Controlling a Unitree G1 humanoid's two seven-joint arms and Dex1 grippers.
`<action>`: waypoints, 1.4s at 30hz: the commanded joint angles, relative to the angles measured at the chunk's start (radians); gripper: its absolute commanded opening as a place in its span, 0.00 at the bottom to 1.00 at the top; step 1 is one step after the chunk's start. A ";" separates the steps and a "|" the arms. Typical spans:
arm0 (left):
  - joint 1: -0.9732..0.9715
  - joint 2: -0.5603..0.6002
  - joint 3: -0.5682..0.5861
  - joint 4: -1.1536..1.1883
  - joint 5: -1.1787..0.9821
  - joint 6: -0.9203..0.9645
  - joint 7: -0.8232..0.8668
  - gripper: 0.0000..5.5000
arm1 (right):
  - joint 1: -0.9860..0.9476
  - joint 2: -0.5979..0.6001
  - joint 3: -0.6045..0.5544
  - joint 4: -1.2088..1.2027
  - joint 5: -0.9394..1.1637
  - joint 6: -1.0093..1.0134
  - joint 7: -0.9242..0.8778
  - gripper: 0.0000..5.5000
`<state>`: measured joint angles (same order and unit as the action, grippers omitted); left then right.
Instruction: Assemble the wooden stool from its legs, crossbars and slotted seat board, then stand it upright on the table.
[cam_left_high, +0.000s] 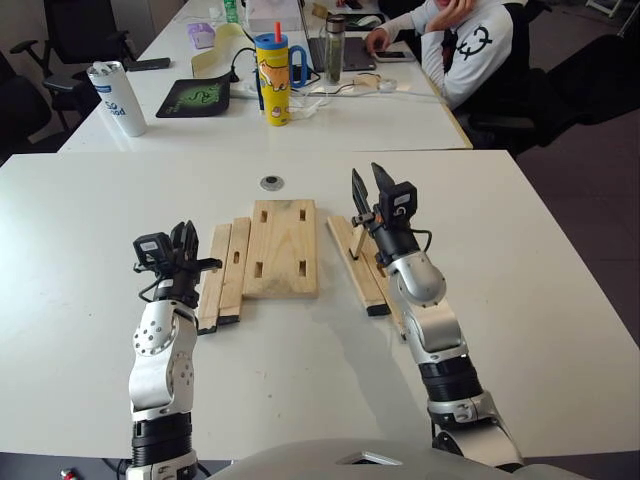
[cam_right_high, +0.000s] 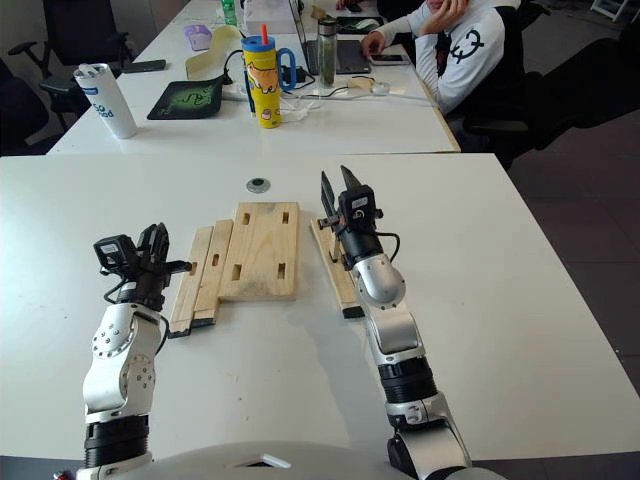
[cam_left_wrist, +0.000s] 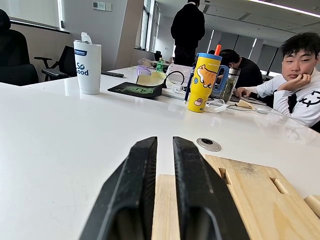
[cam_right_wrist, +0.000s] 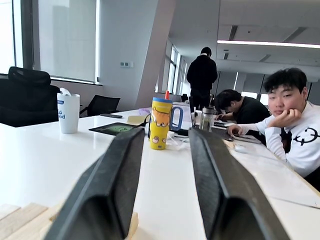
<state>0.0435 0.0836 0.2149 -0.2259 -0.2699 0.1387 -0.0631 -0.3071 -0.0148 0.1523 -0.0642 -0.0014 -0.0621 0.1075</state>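
1. Left gripper (cam_left_high: 185, 235) is closest to me, low over the table (cam_left_high: 90, 210). Its fingers are all but pressed together with nothing between them, just beside the outer edge of the left planks (cam_left_high: 224, 272)
2. Right gripper (cam_left_high: 368, 182) sits raised above the far end of the right planks (cam_left_high: 358, 262), fingers spread wide, holding nothing
3. Seat board (cam_left_high: 283, 247) lies flat between the two pairs, slots showing, hard against the left pair with a strip of bare table before the right pair
4. Nothing looks joined: every piece but a thin stick leaning up from the right planks is flat on the table, so I reckon we're at the very start, picking a first leg
5. Next move, as I judge it: the right gripper is already spread, so it tips down and straddles one plank across its width. These pieces are thin and lie flush, so the fingers need to come in square at an edge or they'll skid off
6. Left has to open before it can help steady the board
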 joint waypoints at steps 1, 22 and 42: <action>0.012 -0.006 -0.003 -0.011 0.012 -0.010 0.009 0.11 | -0.168 0.006 -0.022 -0.097 0.027 0.053 0.020 0.20; -0.048 -0.021 -0.002 0.063 0.023 -0.072 0.025 0.11 | -0.127 -0.166 0.028 0.308 -0.086 0.172 0.172 0.00; -0.072 -0.021 -0.007 0.103 0.023 -0.107 0.021 0.11 | -0.341 -0.057 -0.016 0.013 0.166 0.174 0.224 0.00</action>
<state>-0.0116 0.0638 0.2078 -0.1325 -0.2529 0.0369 -0.0432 -0.6360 -0.0621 0.0773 -0.0459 0.1575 0.0270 0.2699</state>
